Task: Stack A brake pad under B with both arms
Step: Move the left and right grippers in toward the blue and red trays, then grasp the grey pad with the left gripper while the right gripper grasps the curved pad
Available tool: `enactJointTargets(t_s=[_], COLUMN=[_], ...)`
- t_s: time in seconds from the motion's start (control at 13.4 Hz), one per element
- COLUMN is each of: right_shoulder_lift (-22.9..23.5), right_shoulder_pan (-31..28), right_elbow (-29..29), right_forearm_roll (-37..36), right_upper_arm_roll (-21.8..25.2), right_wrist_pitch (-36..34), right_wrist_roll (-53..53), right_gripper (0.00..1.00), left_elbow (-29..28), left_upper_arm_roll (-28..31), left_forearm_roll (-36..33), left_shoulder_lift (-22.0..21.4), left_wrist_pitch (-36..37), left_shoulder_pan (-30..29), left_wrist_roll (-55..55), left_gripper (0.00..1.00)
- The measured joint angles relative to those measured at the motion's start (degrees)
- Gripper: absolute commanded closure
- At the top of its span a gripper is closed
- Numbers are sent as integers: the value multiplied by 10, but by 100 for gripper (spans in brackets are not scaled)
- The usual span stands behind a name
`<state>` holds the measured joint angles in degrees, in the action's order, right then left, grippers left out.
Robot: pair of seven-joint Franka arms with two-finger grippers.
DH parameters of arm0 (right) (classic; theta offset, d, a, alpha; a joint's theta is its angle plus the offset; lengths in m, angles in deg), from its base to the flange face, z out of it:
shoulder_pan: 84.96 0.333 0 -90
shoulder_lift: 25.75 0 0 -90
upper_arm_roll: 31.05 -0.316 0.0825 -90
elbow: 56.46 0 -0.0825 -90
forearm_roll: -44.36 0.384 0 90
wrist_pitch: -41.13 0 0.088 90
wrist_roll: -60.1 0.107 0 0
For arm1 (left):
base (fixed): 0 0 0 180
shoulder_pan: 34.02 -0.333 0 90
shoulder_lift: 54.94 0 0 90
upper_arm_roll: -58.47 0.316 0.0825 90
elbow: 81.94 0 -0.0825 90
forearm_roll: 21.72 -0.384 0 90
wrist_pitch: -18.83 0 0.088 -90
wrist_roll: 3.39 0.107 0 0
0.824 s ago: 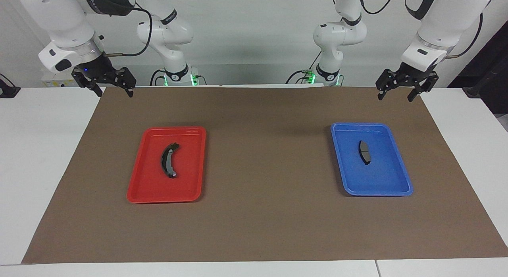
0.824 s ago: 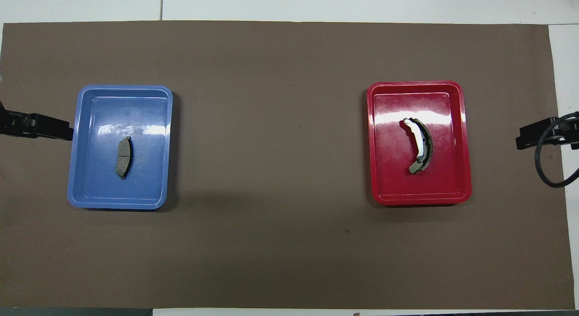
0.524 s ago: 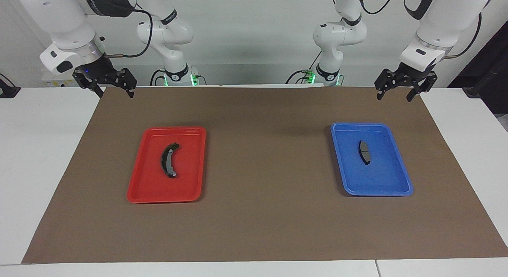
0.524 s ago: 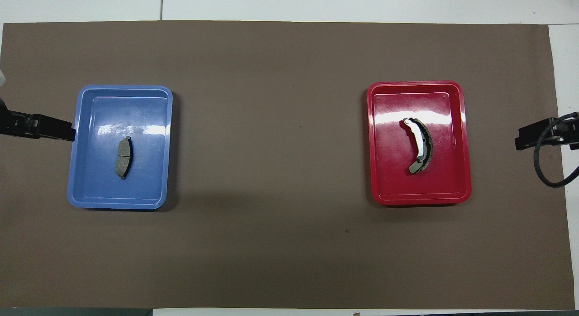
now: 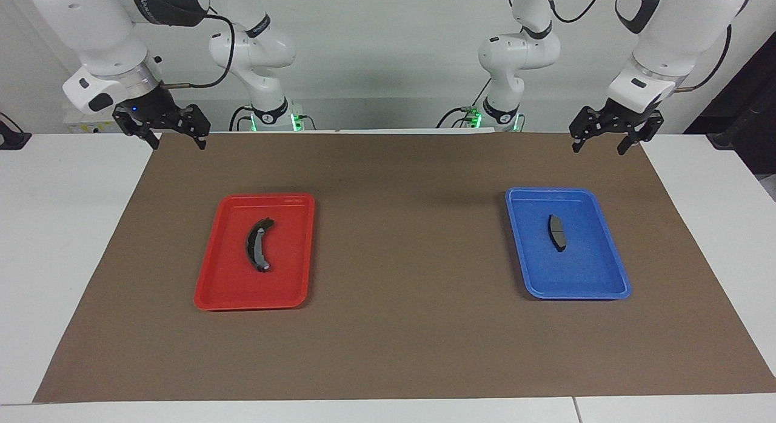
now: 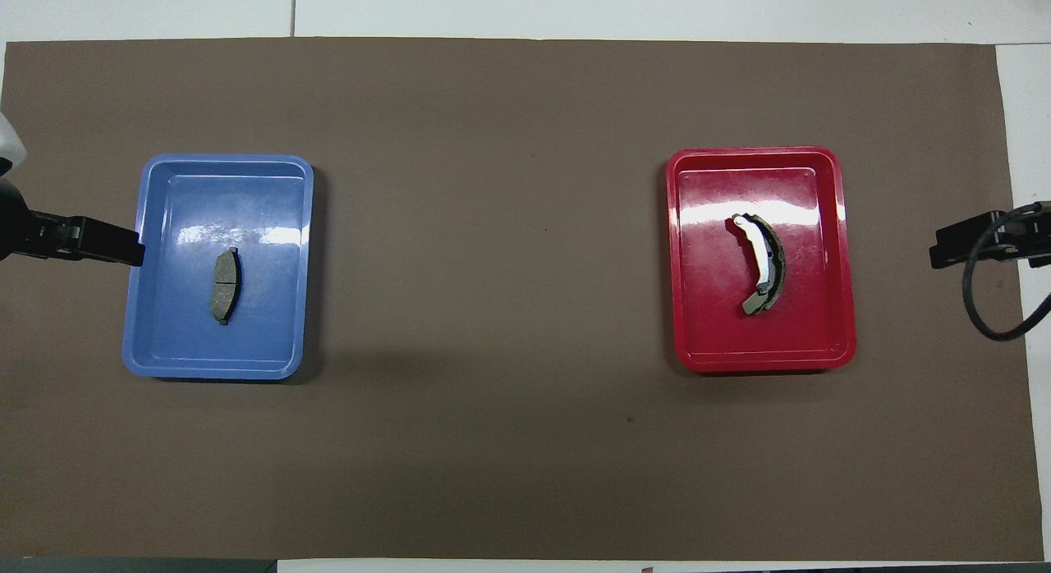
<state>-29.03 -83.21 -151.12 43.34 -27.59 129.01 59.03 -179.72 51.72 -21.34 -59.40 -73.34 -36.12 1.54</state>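
**2 raised grippers, 2 pads apart in their trays**

The left gripper (image 5: 597, 143) hangs in the air over the brown mat at the left arm's end, by the outer side of the blue tray (image 5: 612, 271). Its wrist tilts down toward the table and its fingers (image 5: 577, 145) stand wide apart, holding nothing. The right gripper (image 5: 176, 141) hangs over the mat at the right arm's end, off the outer side of the red tray (image 5: 224, 289), also spread wide and empty. In the overhead view the left gripper (image 6: 107, 246) covers the blue tray's rim, while the right gripper (image 6: 956, 246) stays clear of the red tray.

The A brake pad (image 5: 556, 232) lies flat near the middle of the blue tray, its long axis running toward the robots. B (image 5: 257, 245) lies in the red tray, light strip up, also lengthwise toward the robots. Neither pad touches a tray wall; each has bare floor on all sides.

The 2 trays sit well apart, with a broad stretch of bare mat between them. More bare mat runs along the edge farthest from the robots. White table (image 5: 54, 241) borders the mat at both ends.
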Motion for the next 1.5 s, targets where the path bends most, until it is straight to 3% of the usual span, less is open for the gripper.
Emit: enactJointTargets(t_s=[0.37,0.75,1.2,1.5], right_shoulder_lift=[11,59,103,113], right_shoulder_pan=[34,40,60,67], right_elbow=[-31,-82,-186,-226], right_forearm_roll=[0,0,1,1], right_upper_arm_roll=[-2,-2,-2,-2], right_wrist_pitch=[75,171,337,371], right_wrist_roll=[0,0,0,0], right_gripper=[1,1,4,8], left_elbow=[-130,-267,-316,-338], left_upper_arm_roll=[13,31,31,31], left_forearm_roll=[0,0,0,0], left_shoulder_lift=[1,15,85,117], left_wrist_pitch=[-139,-323,-430,-478], left_shoulder_pan=[-2,-6,-6,-6], left_wrist_roll=[33,57,57,57], left_gripper=[0,0,0,4])
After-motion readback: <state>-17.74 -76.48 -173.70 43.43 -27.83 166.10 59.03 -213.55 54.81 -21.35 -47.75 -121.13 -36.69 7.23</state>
